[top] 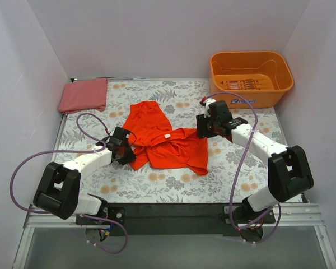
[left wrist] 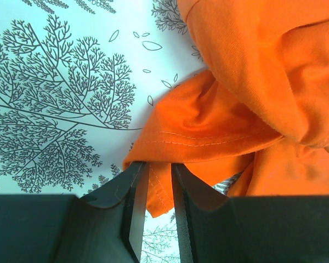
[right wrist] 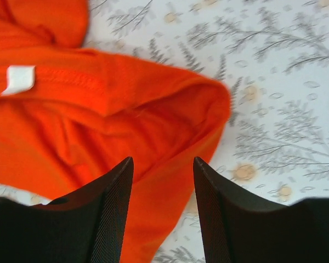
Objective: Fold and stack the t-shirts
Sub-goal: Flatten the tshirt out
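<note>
The vivid orange-red t-shirt [top: 162, 137] lies crumpled in the middle of the floral table. My left gripper [top: 123, 148] is at the shirt's left edge. In the left wrist view the gripper [left wrist: 160, 164] is slightly open at a stitched hem corner of the shirt [left wrist: 252, 66], and the cloth fills the gap at the tips. My right gripper [top: 204, 128] is open at the shirt's right edge. In the right wrist view it [right wrist: 163, 164] hovers over a rounded fold of the shirt [right wrist: 98, 120] with nothing gripped. The pinkish-red t-shirt [top: 84, 95] lies as a folded rectangle at the back left.
A rigid orange plastic tub [top: 251, 75] stands at the back right corner. White walls close in the table on the left, back and right. The floral cloth [top: 157, 185] covers the table, and purple cables loop beside both arms.
</note>
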{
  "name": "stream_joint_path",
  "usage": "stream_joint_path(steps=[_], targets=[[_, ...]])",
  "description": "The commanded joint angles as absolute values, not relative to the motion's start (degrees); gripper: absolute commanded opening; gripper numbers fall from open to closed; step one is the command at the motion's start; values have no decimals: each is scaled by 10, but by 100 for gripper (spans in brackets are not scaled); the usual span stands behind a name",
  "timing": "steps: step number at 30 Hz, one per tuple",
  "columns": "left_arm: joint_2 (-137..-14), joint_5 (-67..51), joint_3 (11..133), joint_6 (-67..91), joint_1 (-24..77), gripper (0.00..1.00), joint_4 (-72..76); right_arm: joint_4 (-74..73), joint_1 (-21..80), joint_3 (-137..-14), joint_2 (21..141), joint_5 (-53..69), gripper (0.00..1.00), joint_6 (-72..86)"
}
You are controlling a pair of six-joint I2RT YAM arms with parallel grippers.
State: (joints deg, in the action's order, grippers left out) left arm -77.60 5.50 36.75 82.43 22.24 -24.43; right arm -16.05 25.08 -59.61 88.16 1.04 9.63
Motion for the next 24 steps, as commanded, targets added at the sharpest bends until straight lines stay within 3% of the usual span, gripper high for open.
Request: stream_joint_path(steps=[1, 13, 24], targets=[[-782, 67, 373, 809, 221, 23, -276, -158, 284, -548, 849, 56, 55, 124], [-786, 60, 368, 812, 221, 23, -272, -171, 356, -511, 880, 17, 52, 201], [-766, 48, 364, 812, 220, 23, -261, -233, 429, -559, 889, -230, 51, 301]])
